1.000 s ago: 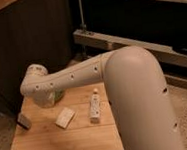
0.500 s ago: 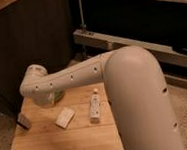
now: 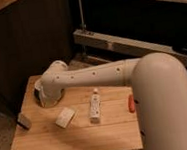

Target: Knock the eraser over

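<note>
A small grey block, which looks like the eraser (image 3: 24,120), stands upright at the left edge of the wooden table (image 3: 74,142). My white arm reaches from the right across the table. Its rounded wrist (image 3: 55,81) hangs over the table's back left. My gripper (image 3: 43,97) is below the wrist, mostly hidden by it, a short way behind and to the right of the eraser and not touching it.
A beige block (image 3: 66,117) lies to the right of the eraser. A white bottle (image 3: 94,107) lies on its side mid-table. A small orange object (image 3: 131,103) lies at the right edge. Metal shelving (image 3: 134,45) stands behind.
</note>
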